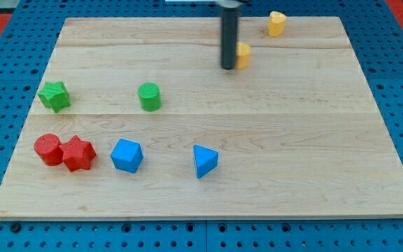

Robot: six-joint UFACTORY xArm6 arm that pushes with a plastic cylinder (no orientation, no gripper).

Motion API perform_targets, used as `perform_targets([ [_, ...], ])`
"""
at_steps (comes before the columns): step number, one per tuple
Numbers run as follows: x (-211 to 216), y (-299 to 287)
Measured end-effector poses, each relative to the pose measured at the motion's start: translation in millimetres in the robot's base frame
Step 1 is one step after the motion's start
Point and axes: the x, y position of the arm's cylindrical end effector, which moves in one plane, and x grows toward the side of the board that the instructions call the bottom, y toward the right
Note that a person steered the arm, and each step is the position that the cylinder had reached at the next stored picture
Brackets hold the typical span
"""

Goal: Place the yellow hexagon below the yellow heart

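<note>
Wooden desk (271, 140): my tip (227, 67) touches the left side of the yellow hexagon (243, 54), which sits lower-left of the yellow heart (277, 24) near the view's top. No jaws on this rod, and no containers hold anything. Green star (54, 96), green cylinder (150, 96), red cylinder (47, 149) touching red star (78, 154), blue cube (126, 155) and blue pyramid (204, 160) lie well apart from it.
</note>
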Motion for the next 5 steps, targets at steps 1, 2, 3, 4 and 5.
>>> perform_targets([
  [1, -16.7, 27.3],
  [2, -19.1, 12.5],
  [3, -24.4, -46.2],
  [4, -60.2, -14.9],
  [5, -58.9, 32.0],
])
